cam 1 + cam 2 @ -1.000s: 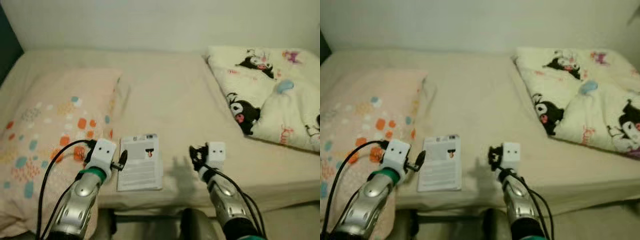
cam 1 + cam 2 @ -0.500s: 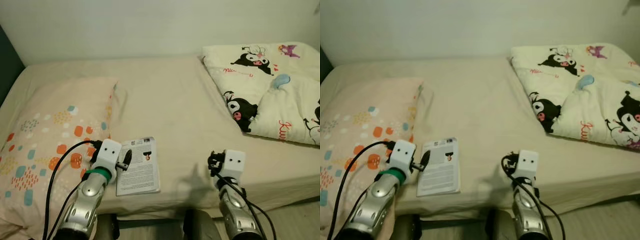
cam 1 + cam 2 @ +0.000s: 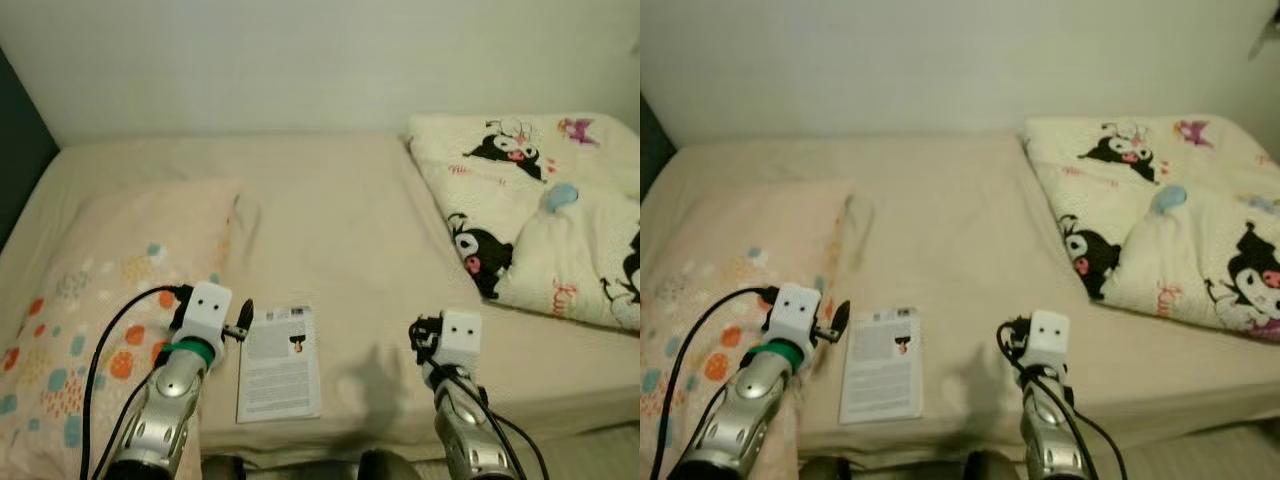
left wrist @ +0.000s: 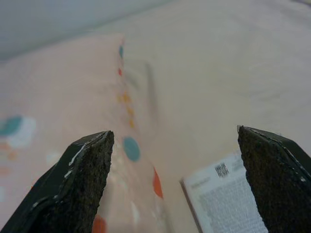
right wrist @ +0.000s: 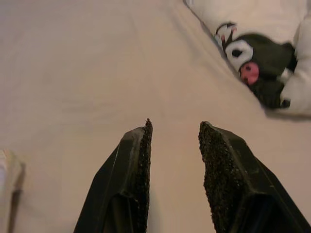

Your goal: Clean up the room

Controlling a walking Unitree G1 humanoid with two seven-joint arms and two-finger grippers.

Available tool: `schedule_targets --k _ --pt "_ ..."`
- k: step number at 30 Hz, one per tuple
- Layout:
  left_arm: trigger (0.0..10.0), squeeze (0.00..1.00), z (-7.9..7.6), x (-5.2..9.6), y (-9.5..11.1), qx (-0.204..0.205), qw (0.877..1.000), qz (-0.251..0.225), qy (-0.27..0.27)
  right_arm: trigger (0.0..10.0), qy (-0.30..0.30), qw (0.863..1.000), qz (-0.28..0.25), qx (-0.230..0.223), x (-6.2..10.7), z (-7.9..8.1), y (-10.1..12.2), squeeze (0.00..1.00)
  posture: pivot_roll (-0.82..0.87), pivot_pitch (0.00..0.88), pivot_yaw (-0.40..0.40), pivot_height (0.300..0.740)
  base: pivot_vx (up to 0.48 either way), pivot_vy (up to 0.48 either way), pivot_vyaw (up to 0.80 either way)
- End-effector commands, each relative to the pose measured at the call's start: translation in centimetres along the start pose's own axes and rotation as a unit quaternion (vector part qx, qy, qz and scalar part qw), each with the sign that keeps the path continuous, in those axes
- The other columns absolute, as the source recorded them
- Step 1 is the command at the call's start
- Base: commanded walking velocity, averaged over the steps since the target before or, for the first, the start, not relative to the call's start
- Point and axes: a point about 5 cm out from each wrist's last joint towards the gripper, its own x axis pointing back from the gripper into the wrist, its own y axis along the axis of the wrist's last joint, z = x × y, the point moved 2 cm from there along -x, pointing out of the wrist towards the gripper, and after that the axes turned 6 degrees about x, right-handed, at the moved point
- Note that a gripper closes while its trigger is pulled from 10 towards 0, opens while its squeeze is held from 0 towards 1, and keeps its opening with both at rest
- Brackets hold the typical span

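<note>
A white printed booklet (image 3: 280, 365) lies flat on the beige bed (image 3: 330, 215) near its front edge; its corner shows in the left wrist view (image 4: 228, 199). My left gripper (image 3: 246, 316) hovers just left of the booklet's top corner, beside the pillow, open wide with nothing between its fingers (image 4: 82, 179). My right gripper (image 3: 419, 336) hangs low over bare sheet to the right of the booklet. Its fingers (image 5: 133, 170) stand a narrow gap apart and hold nothing.
A peach pillow (image 3: 100, 280) with coloured spots lies on the bed's left side. A white blanket (image 3: 540, 210) printed with black cartoon figures is bunched at the right. A pale wall (image 3: 300, 60) runs behind the bed, and a dark panel (image 3: 15, 130) stands at far left.
The whole picture has shifted, so the camera moved. My left gripper's fingers went from over the booklet's top corner to just left of it. The right gripper stays near the bed's front edge.
</note>
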Motion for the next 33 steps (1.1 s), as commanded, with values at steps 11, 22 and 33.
schedule_targets --k 11,22,33 --pt "10.0 0.0 -0.3 0.2 -1.6 -0.002 1.0 0.021 0.001 10.0 -0.013 1.0 0.014 0.0 0.6 0.1 -0.7 0.0 0.08 0.0 0.02 0.74 0.0 0.0 0.0" --pt "10.0 0.0 -1.8 0.3 -1.8 -0.012 0.998 0.031 -0.046 10.0 -0.062 0.997 0.038 0.018 1.1 -1.2 -1.8 0.0 0.07 0.0 0.047 0.74 0.0 0.0 0.0" --pt "10.0 0.0 -1.0 -0.1 -1.6 0.007 0.999 0.032 -0.011 10.0 -0.055 0.998 0.042 0.012 0.1 -0.8 -1.3 0.0 0.1 0.0 0.01 0.74 0.0 0.0 0.0"
